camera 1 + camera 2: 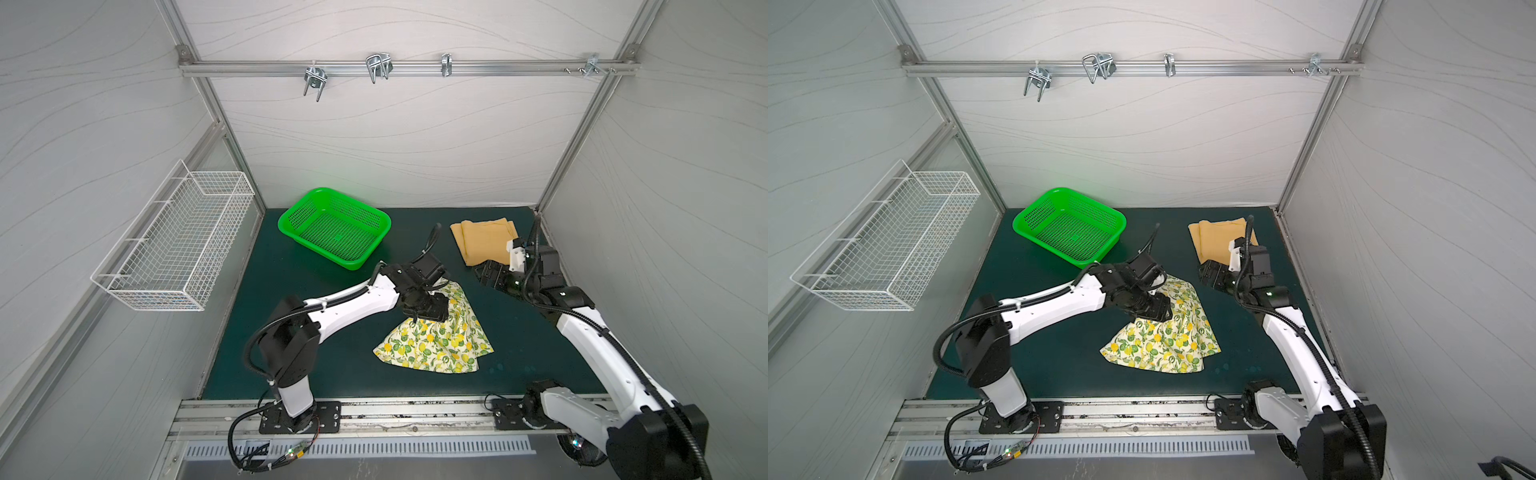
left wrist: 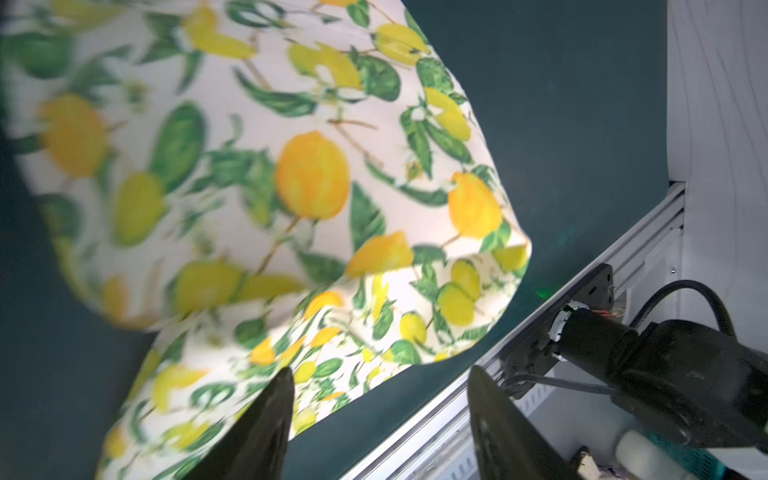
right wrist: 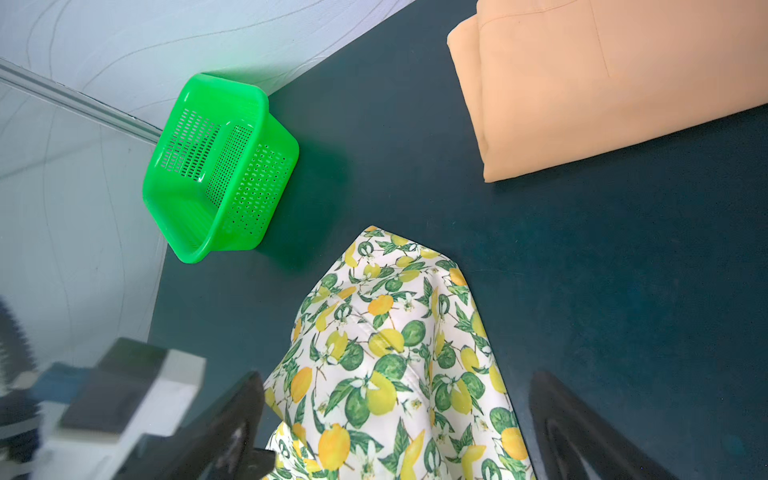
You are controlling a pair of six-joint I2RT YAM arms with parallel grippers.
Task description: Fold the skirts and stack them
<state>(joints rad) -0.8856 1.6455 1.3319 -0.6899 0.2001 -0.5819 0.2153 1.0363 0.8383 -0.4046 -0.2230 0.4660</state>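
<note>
The lemon-print skirt (image 1: 440, 345) lies near the middle of the table (image 1: 291, 332), toward 5 o'clock. It is partly folded, with a raised hump of cloth directly under the left jaws. Those jaws are spread with nothing pinched between them. In the left wrist view the upper layer (image 2: 266, 166) is blurred and bulging, so the fold looks unsettled. The likely trouble is that the loose layer lands skewed or slides back open, because the hem edges at the 5 o'clock side already sit offset rather than matched.

The mustard-orange skirt (image 1: 482, 239) rests folded at about 1 o'clock. The right jaws hang well above the table just beside its near corner and are also spread wide, holding nothing. A careless sweep from there could catch that corner and drag the finished fold apart.

Carrying the lemon skirt over with a single pinch would probably let it unfold mid-air. The green perforated basket (image 1: 284, 219) at 11 o'clock sits well apart — little risk there.

No brand, label or writing can be read in any view.
</note>
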